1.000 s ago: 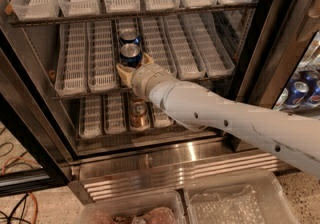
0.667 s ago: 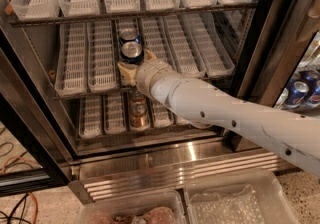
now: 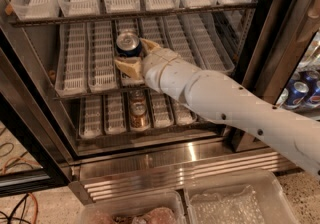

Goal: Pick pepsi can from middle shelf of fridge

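Note:
The pepsi can (image 3: 128,43), blue with a silver top, is held upright above its lane tray on the middle shelf (image 3: 90,58) of the fridge (image 3: 165,160). My gripper (image 3: 131,52) reaches into the fridge on the white arm from the lower right. Its tan fingers are closed on the can, one fingertip (image 3: 148,44) at the can's right side and the other (image 3: 125,65) below its front left. The can's lower part is hidden behind the gripper.
Two gold-brown cans (image 3: 139,113) stand on the lower shelf under the arm. More blue cans (image 3: 298,92) show behind the dark door frame at the right. Two clear plastic bins (image 3: 240,200) sit on the floor in front of the ribbed steel base. Cables lie at the lower left.
The gripper has moved up and further into the shelf. Its fingers still stand on either side of the pepsi can, which has moved up with them.

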Robot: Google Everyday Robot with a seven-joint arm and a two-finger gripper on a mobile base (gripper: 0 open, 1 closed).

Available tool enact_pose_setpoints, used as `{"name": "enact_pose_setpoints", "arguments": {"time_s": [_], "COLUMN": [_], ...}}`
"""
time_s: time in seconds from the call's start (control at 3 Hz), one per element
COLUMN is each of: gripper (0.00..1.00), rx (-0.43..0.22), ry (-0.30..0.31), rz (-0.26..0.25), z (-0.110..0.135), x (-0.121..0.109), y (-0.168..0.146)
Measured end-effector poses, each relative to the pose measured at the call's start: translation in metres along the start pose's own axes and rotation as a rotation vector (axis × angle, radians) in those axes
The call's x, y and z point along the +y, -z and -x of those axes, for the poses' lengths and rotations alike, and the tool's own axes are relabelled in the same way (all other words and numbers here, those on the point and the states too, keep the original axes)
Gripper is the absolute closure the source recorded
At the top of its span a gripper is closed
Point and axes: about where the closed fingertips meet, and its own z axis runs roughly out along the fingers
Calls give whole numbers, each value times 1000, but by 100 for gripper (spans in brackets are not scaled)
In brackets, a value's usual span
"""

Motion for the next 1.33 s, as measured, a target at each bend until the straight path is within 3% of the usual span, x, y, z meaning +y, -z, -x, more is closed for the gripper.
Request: {"name": "enact_pose_setpoints", "arguments": {"time_s": [0.33,0.67,1.0,1.33], "gripper": [100,100,100,100], "rx": [36,70,89,94], "ry": [27,30,28,27], "rz": [51,138,228,282], "z": [0,-2,-2,0], "x": [3,12,24,31], "y": [28,50,64,72]}}
